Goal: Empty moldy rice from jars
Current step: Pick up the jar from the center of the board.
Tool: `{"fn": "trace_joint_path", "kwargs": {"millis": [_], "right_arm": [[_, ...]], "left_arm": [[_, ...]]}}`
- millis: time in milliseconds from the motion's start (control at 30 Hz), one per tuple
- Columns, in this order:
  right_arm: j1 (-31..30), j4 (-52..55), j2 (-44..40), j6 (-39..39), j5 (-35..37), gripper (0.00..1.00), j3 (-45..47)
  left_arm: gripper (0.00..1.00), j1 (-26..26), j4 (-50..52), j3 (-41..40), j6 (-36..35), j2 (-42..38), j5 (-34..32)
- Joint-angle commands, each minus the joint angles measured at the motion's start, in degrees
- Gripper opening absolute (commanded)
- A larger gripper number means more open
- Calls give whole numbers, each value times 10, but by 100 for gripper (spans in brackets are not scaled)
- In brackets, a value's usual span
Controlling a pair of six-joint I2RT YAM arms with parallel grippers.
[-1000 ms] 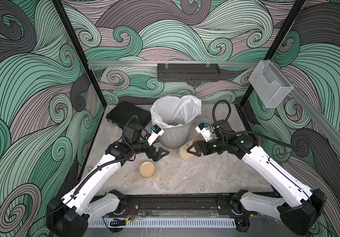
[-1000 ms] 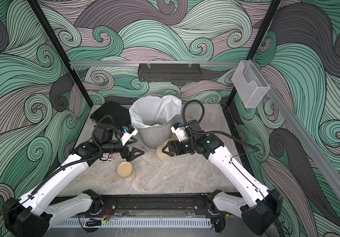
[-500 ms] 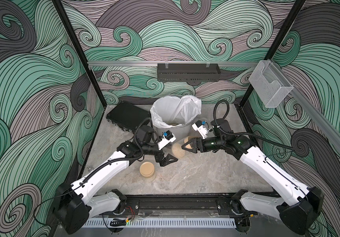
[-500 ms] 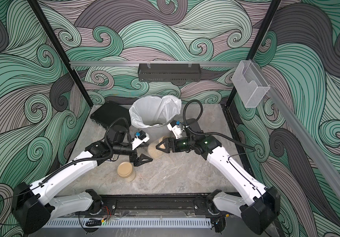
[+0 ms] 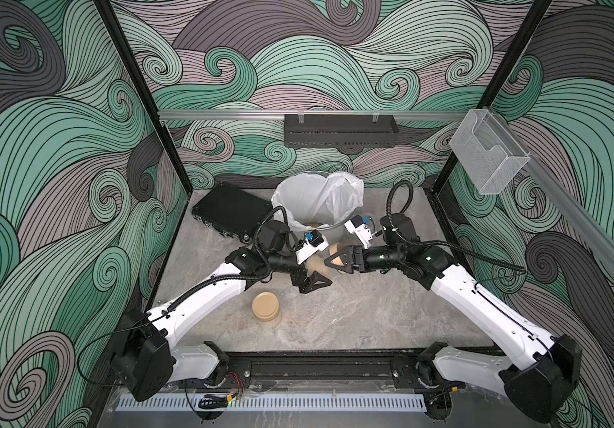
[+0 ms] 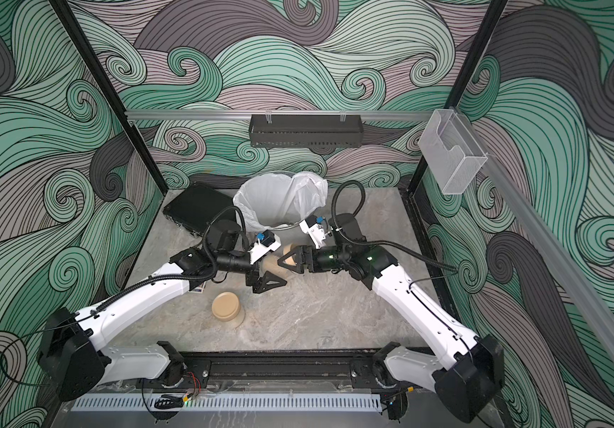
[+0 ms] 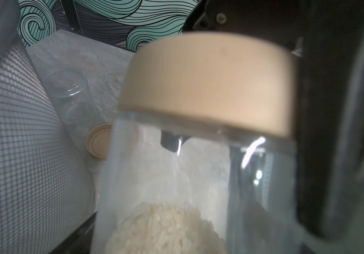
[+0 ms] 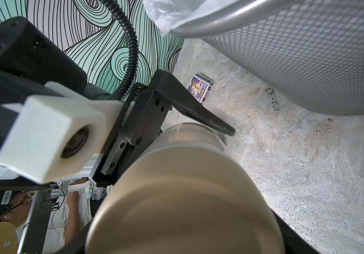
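Gripping the round tan lid (image 7: pixel 207 81) of a small clear jar (image 7: pixel 176 176): right end effector (image 5: pixel 334 259), jaws wide, set on the lid's rim; jar tipped sideways between the arms, just in front of the silver mesh wastebasket with white liner (image 5: pixel 316 202); pale moldy rice (image 7: pixel 165 228) heaped at the jar's base end; left end effector (image 5: pixel 316 277) straddles the clear body, contact cannot be told; second tan-lidded jar (image 5: pixel 266 305) upright on the grey stone-patterned bench (image 5: pixel 353 315), apart.
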State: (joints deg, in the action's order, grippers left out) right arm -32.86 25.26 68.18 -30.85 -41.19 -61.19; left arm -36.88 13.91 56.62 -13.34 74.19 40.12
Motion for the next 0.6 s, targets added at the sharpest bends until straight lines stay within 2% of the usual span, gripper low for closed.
{"fn": "trace_joint_path", "kwargs": {"millis": [0,333,467,567], "right_arm": [[-4,-77,-6,-17,-44,69,-4],[-6,-101,-7,-32,-55,68,4],[-6,-101,-6,-32,-55,68,5],[-6,-99,-8,-31,-48,71,7]], "left_arm": [[90,-9,-28,29,15,14,23],[55,-19,-43,35,32,30,30],[37,-20,-54,37,42,31,26],[29,-21,-54,40,48,25,13]]}}
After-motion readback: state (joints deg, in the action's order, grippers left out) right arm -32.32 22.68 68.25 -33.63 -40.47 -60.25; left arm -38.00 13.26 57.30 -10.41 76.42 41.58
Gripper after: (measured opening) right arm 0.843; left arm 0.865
